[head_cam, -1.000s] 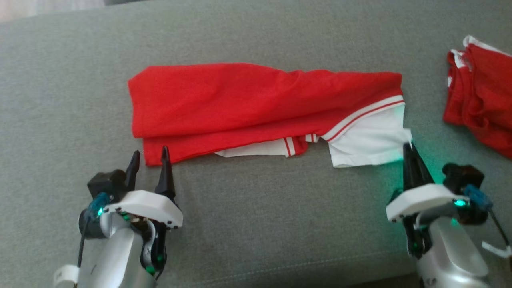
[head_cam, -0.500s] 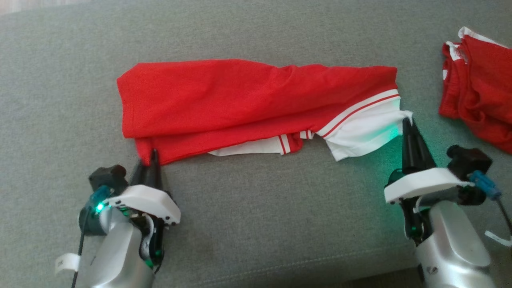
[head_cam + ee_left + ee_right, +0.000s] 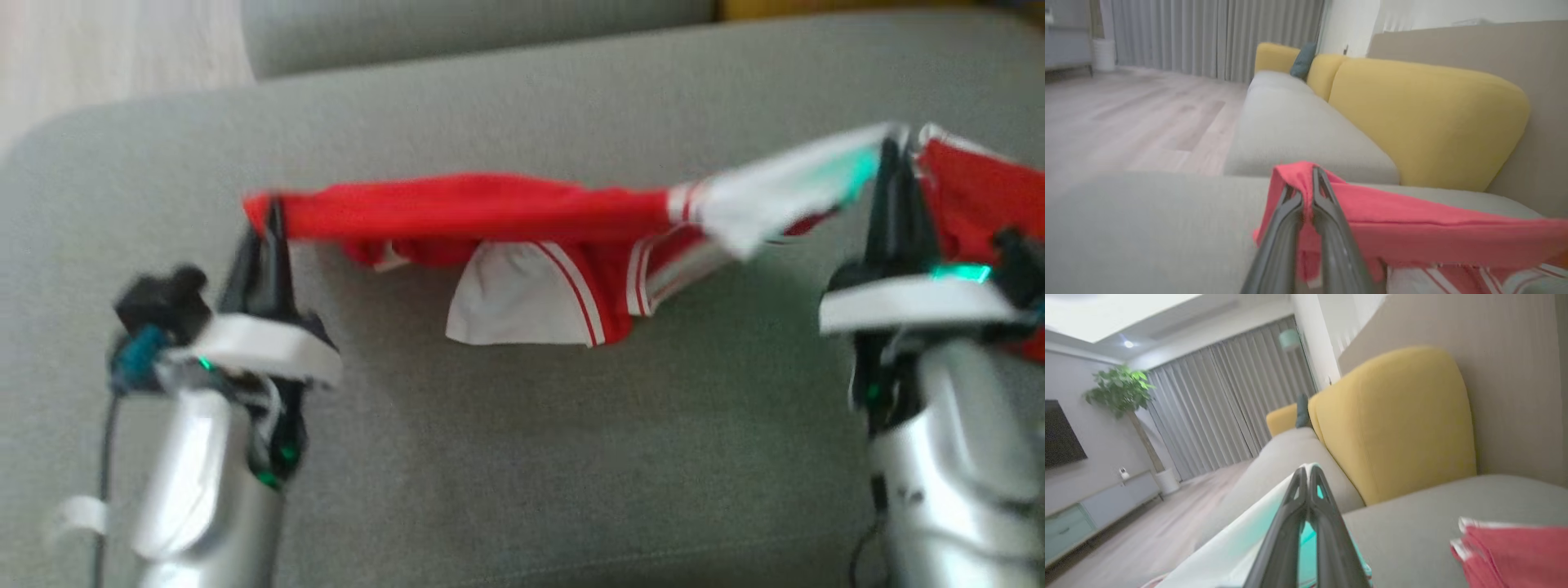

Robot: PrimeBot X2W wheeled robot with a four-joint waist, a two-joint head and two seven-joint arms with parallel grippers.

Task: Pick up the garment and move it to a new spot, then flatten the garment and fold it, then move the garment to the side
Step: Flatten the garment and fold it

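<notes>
Garment (image 3: pixel 490 208) slung left hand (image 3: pixel 269 219) to right hand (image 3: pixel 896 163); wrist view: cushion (image 3: pixel 1429 122) (yellow)

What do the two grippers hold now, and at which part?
Both hold the garment: the left gripper pinches its red end, the right gripper its white end.

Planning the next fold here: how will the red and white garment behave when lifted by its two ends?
Floppy, most likely: the garment sags between the left gripper and right gripper, a white panel drooping below. Probably light, since thin pinches at two corners carry it. It may bunch rather than hang flat, judging by its crumpled middle.
</notes>
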